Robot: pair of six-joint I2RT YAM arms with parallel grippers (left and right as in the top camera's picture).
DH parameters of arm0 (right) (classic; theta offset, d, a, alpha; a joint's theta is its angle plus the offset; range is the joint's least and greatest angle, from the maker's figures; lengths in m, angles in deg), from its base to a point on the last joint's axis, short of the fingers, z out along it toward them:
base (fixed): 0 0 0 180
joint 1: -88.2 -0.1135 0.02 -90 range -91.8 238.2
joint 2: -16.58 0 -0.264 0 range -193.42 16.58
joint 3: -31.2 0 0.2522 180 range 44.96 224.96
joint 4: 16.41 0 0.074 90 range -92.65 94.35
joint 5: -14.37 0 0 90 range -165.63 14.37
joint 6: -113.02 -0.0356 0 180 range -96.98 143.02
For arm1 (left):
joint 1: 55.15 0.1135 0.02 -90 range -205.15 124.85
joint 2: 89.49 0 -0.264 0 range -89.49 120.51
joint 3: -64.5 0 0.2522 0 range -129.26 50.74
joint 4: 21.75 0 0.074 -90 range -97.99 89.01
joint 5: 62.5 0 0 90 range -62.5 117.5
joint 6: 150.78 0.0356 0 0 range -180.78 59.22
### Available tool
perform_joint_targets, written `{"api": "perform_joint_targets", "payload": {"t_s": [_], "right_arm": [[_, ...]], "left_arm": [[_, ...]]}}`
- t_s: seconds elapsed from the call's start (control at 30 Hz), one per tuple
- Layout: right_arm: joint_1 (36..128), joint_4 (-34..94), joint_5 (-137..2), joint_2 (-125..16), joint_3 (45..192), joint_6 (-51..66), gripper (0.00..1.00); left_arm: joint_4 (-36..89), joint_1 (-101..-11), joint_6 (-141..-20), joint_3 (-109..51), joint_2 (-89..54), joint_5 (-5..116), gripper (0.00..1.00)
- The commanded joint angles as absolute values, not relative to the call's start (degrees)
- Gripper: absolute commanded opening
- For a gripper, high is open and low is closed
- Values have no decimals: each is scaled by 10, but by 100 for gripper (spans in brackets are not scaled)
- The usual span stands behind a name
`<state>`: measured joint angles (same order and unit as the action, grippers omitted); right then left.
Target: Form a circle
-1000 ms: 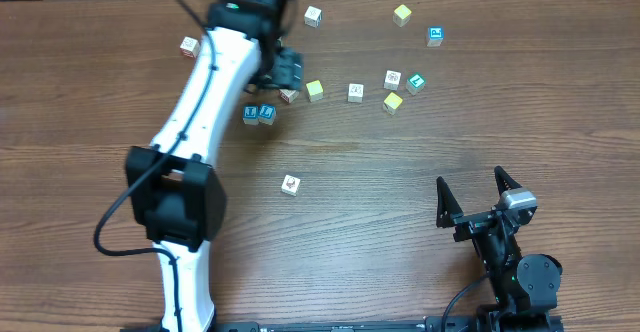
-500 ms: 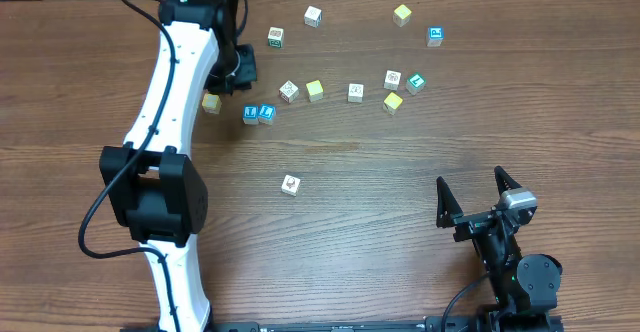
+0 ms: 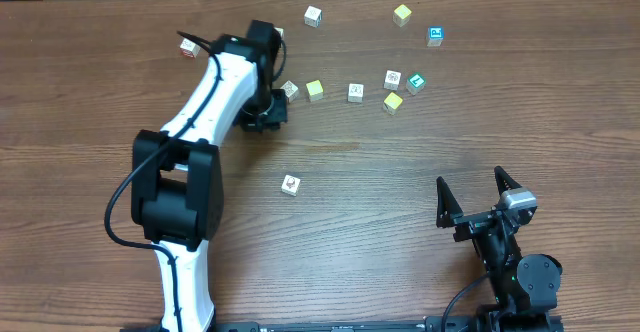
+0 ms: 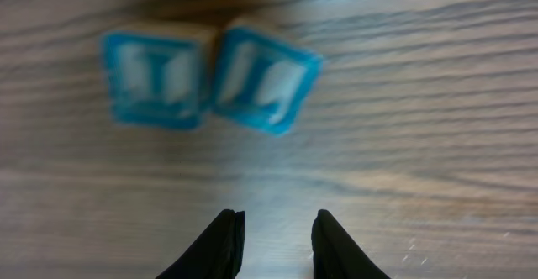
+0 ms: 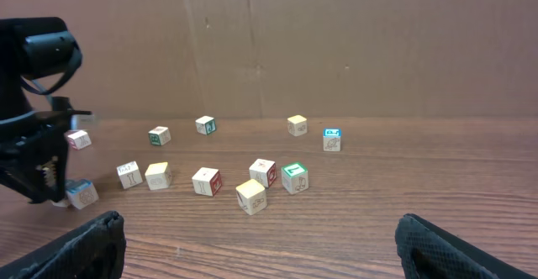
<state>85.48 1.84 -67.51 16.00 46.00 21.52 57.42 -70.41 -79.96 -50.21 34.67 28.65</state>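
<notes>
The circle is a small cluster right of centre: whitish printed cubes with a green-faced cube beside them. The right wrist view shows the same cluster and its green cube. My left gripper hovers over two blue-faced cubes far left of the cluster. In the left wrist view its jaws stand a narrow gap apart with only bare wood between them. My right gripper rests at the near right, open wide and empty.
Loose cubes lie scattered along the back: a white one, a yellow one, a blue one, a red-marked one. A white cube and a yellow cube sit just right of the left gripper. A lone cube lies mid-table.
The left arm swung left and back, then came forward and down over the two blue cubes. Its jaws narrowed from wide open. The right arm has not moved.
</notes>
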Motion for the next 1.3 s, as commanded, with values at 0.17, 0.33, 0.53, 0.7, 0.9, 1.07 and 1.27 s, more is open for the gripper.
{"api": "perform_joint_targets", "payload": {"t_s": [0.17,0.33,0.53,0.7,0.9,1.07,1.27], "right_arm": [[856,16,-679,164,454,213,100],[856,15,-679,164,454,213,100],[856,16,-679,164,454,213,100],[856,15,-679,164,454,213,100],[856,15,-679,164,454,213,100],[856,15,-679,164,454,213,100],[856,16,-679,164,454,213,100]], "left_arm": [[502,-719,-801,-461,349,270,23],[479,-720,-801,-453,349,274,24],[473,-722,-769,-456,349,307,10],[478,-719,-766,-488,349,307,7],[493,-718,-766,-518,349,290,9],[490,-718,-766,-515,349,227,9],[462,-718,-766,-491,349,190,9]]}}
